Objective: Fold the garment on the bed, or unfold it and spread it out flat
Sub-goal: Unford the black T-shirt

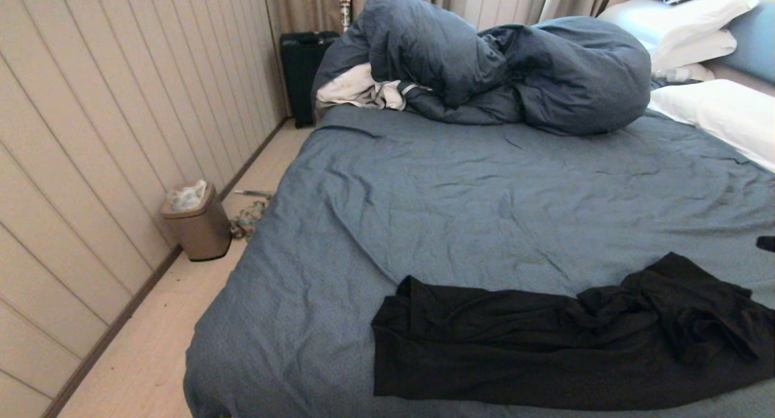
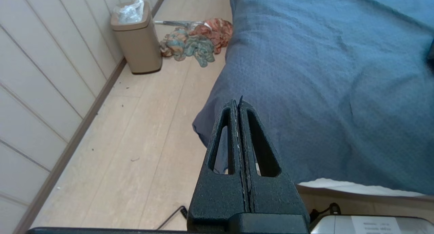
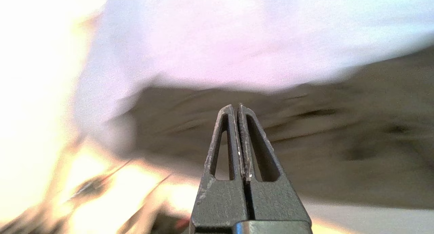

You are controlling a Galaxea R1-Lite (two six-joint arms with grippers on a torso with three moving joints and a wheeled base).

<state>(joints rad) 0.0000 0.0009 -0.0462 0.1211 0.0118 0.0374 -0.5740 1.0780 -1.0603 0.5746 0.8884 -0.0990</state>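
The black T-shirt (image 1: 569, 339) lies crumpled on the bed (image 1: 484, 200). Left gripper (image 2: 238, 103) and right gripper (image 3: 236, 108) fingers pressed together, empty.

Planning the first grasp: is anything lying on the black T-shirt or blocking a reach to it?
Nothing visible does. The crumpled black thin-fabric T-shirt lies uncovered on the slate-blue sheeted bed; the puffy slate-blue duvet is heaped far behind it.

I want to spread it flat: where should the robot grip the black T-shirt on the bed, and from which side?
Probably the flatter end of the garment, at its straight edge toward the robot's left, approached from above on that side. The fabric lies smooth there, while the right end is bunched into folds. Both sets of jaws are shut and hold nothing.
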